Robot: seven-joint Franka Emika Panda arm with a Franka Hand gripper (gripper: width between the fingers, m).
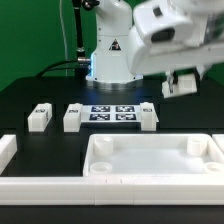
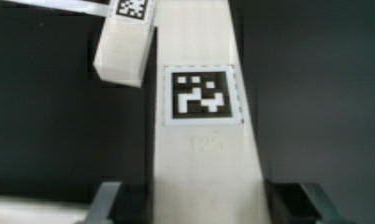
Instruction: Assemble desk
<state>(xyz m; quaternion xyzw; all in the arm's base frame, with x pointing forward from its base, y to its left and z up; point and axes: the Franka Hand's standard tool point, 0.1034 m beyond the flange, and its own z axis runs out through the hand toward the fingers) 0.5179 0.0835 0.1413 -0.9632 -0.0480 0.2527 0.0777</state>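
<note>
White plastic square block leg with a black-and-white tag on one face, the held leg (image 2: pixel 202 150), sits between the fingers (image 2: pixel 109 203) of the gripper (image 2: pixel 202 203). The dark pads press on its two opposite side faces, so the jaws pinch it, neither spread wide nor pressed together, and most of its length reaches on past the pads. In the exterior view the gripper (image 1: pixel 178 78) hangs in the air above the bench's far corner on the exterior view's right, with the held leg (image 1: pixel 181 86) clear of the surface. Black bench (image 1: pixel 30 95) carries the rest. Large white plastic rectangular tray-like desk top (image 1: pixel 155 160) with raised rim lies at the near edge, toward the exterior view's right, with rounded recesses at its corners. Three more white block legs, the loose legs (image 1: pixel 73 117), stand in a row across the middle of the bench, two on the exterior view's left of the marker board (image 1: pixel 112 113) and one on its right. Low white rails (image 1: pixel 40 185) edge the near and left sides. The wrist view also shows a second tagged white piece (image 2: pixel 123 45) beyond the held leg; I cannot tell which part it is. Handling judgement: the leg looks light, rigid and smooth-faced, so it is likely slippery and prone to pivot in an end grip. The flat opposite faces seem the right hold. The desk top looks stiff, light and too wide for the jaws, so the rim seems the only place to grip it.
</note>
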